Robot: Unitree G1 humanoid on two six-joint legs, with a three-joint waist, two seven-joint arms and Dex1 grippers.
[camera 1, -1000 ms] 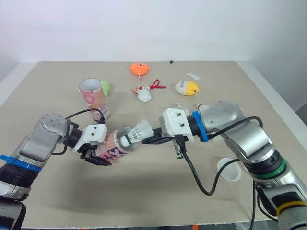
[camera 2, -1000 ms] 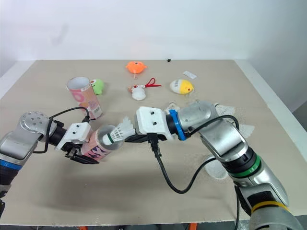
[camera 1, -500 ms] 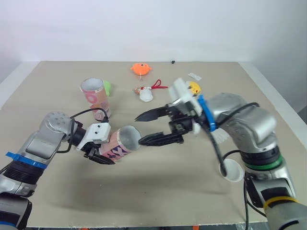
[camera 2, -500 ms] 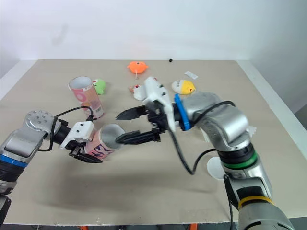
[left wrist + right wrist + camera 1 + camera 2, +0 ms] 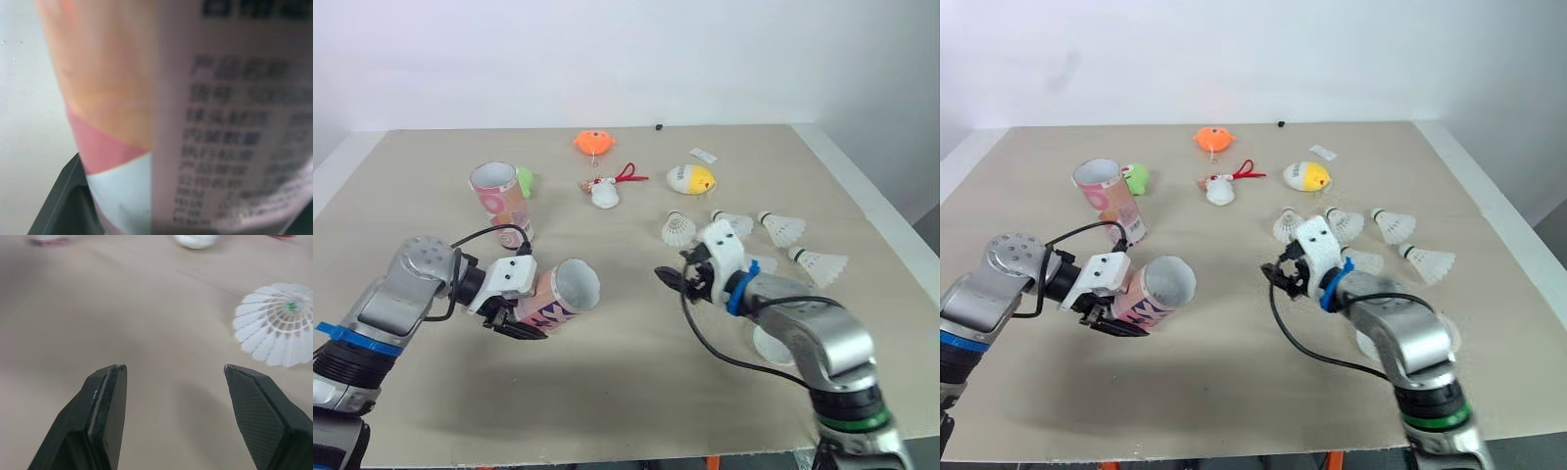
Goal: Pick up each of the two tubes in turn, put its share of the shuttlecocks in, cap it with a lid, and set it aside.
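The left gripper (image 5: 521, 313) is clamped round the lower body of a pink-and-white printed cardboard tube (image 5: 556, 294) at the lower left of the head view. The tube is tipped at a slant, its open mouth turned toward the middle of the frame. I read that as offering the opening to the other arm, so a shuttlecock can be slid in at an angle. In the left wrist view the printed wall sits hard against the black finger, which looks like a firm grip.

The right gripper (image 5: 171, 369) hangs low over the beige tabletop (image 5: 607, 392) at centre frame, its fingers spread wide with nothing between them. It looks ready to fetch from the white feathered shuttlecocks (image 5: 781, 228) scattered at centre right. One of these lies toward the upper right of its wrist view.

A second pink tube (image 5: 499, 201) stands upright at the upper left, mouth up, apparently parked until its turn. A white round lid (image 5: 773, 345) lies partly under the right forearm at the lower right, handy for capping
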